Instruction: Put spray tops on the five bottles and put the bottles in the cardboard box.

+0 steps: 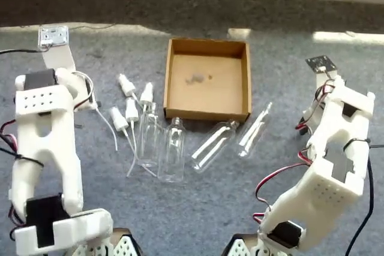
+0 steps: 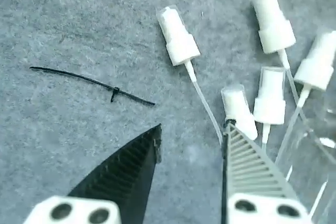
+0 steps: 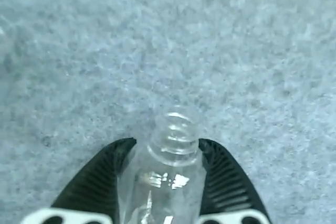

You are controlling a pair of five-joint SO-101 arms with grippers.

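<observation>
Several white spray tops (image 1: 131, 109) with thin tubes lie on the grey carpet left of the open cardboard box (image 1: 207, 115). My left gripper (image 2: 193, 127) hangs open just above them, its grey finger close beside one spray top (image 2: 239, 106). Clear bottles (image 1: 174, 148) rest in front of the box, two more of them slanting towards the right (image 1: 213, 145). My right gripper (image 3: 168, 142) is shut on a clear bottle (image 3: 176, 129) without a top, its threaded neck sticking out past the fingertips. In the high view the right arm (image 1: 336, 148) stands right of the box.
A black zip tie (image 2: 113, 92) lies on the carpet beside the spray tops. The box holds only some small specks (image 1: 195, 78). Open carpet stretches in front of the bottles and between the two arms. The left arm (image 1: 45, 142) fills the near left.
</observation>
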